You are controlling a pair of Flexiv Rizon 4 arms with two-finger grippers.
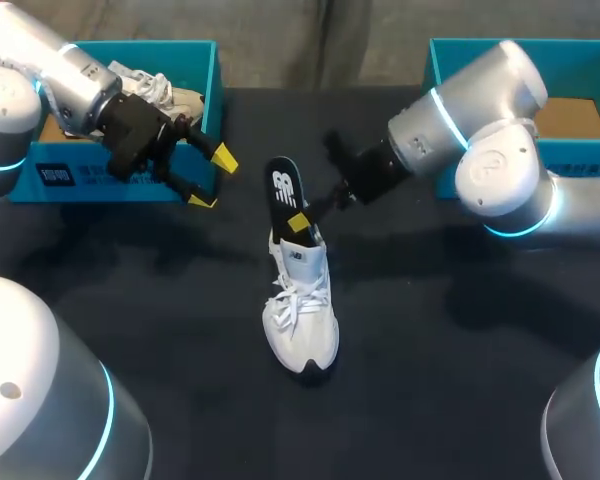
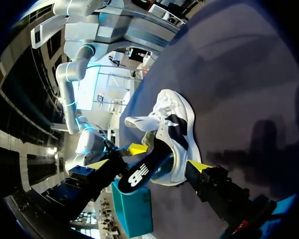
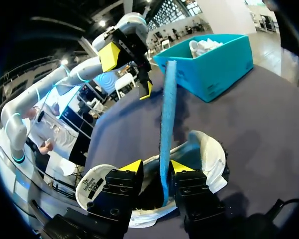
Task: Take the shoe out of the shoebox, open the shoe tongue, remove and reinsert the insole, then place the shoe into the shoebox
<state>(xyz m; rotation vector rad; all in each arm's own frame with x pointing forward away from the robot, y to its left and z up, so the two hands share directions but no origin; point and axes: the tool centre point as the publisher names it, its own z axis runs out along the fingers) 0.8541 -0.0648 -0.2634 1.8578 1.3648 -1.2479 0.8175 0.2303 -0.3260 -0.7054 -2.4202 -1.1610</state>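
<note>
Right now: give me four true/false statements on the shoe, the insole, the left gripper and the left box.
1. The white shoe stands on the table. True.
2. The insole lies flat on the table. False: it sticks up out of the shoe, with the right gripper shut on it.
3. The left gripper is open and empty. True.
4. The left shoebox is empty. False: a second shoe lies in it.
</note>
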